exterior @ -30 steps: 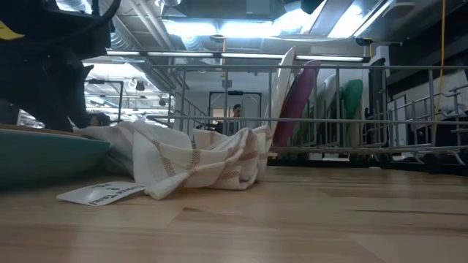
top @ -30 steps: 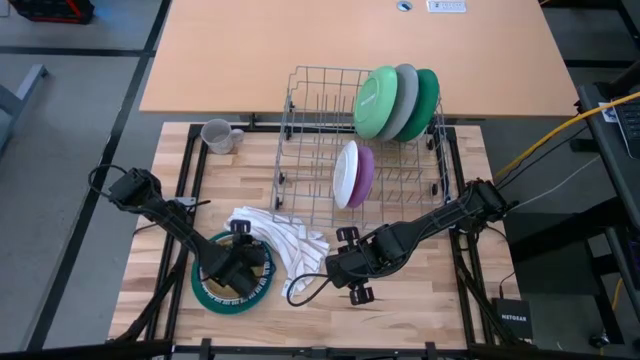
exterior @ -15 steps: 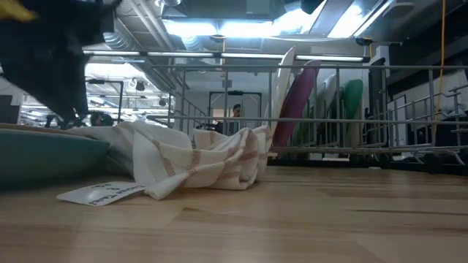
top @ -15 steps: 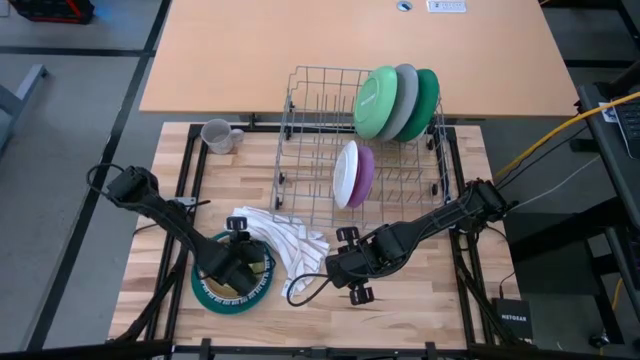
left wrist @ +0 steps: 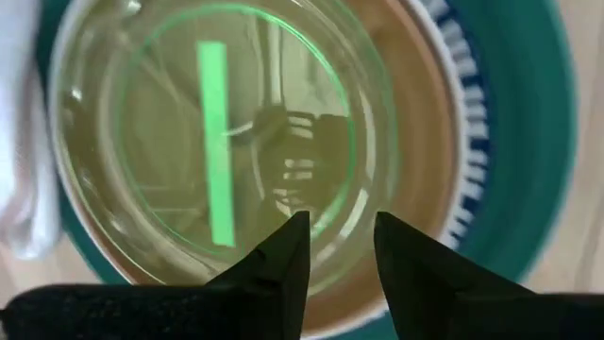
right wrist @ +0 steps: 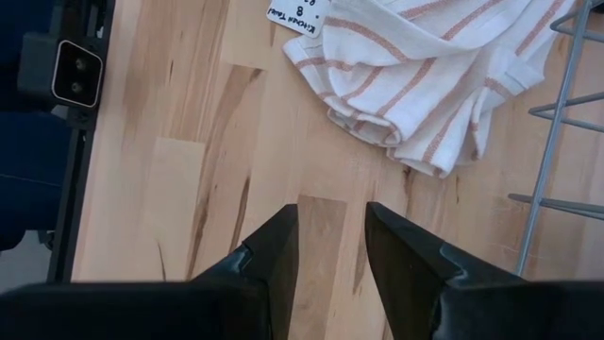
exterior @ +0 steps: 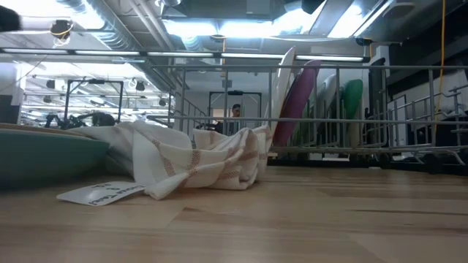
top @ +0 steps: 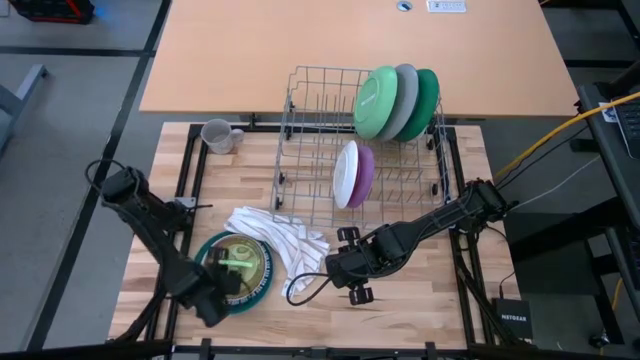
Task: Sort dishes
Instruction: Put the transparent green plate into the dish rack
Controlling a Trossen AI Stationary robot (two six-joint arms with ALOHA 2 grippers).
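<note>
Left fingers [left wrist: 338, 247] now off glossy brown bowl [top: 241, 262] (teal-rimmed plate [top: 262, 290] beneath)

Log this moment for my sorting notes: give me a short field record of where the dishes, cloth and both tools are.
rack: wire, at the table's far side
large plates: green, grey and dark green, upright in the rack's far right corner
small plates: white and purple, upright mid-rack
mug: on the table left of the rack
teal plate: flat on the table, front left
bowl: sits on the teal plate
cloth: crumpled, overlapping the plate's right edge
left tool: open, empty, above the bowl
right tool: open, empty, over bare wood by the cloth
</note>
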